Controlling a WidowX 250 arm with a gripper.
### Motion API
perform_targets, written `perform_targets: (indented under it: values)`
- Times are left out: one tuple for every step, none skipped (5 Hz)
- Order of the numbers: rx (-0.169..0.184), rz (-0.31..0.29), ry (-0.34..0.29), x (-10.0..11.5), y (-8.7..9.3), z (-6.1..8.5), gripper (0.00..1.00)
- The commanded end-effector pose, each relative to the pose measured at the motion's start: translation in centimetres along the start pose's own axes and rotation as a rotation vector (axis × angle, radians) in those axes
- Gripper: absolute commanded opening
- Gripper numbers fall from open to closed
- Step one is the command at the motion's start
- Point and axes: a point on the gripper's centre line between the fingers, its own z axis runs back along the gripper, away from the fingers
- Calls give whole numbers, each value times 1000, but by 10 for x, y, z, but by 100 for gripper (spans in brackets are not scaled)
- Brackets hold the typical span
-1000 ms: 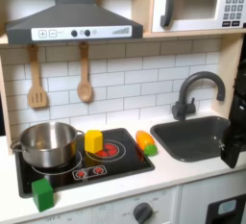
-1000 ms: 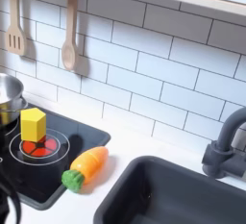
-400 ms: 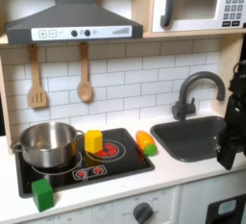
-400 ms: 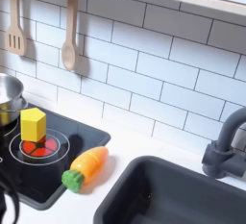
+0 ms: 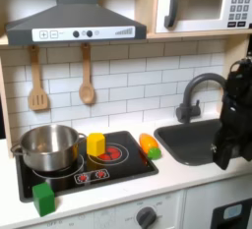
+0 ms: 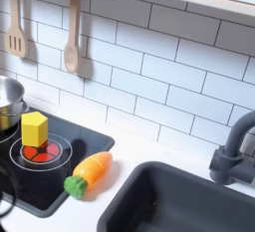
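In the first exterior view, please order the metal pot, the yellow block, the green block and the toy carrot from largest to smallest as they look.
1. Metal pot, clearly largest.
2. Toy carrot, green block and yellow block look about alike. The green block sits nearer the camera, so I cannot rank these three.

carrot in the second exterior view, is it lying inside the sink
No, the carrot lies on the white counter between the black stovetop and the sink, outside the basin.
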Motion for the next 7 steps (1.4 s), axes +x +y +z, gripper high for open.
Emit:
perform_targets:
  values:
    - [-7,47,-17,17,11,2,100]
    - [-9,55,-24,24,15,2,100]
    - [-36,93,-47,36,22,5,100]
    - [-56,126,-77,46,30,7,100]
    - [-78,156,-94,54,35,10,100]
    - [-90,168,-127,64,40,15,100]
    - [-73,180,-157,69,45,13,100]
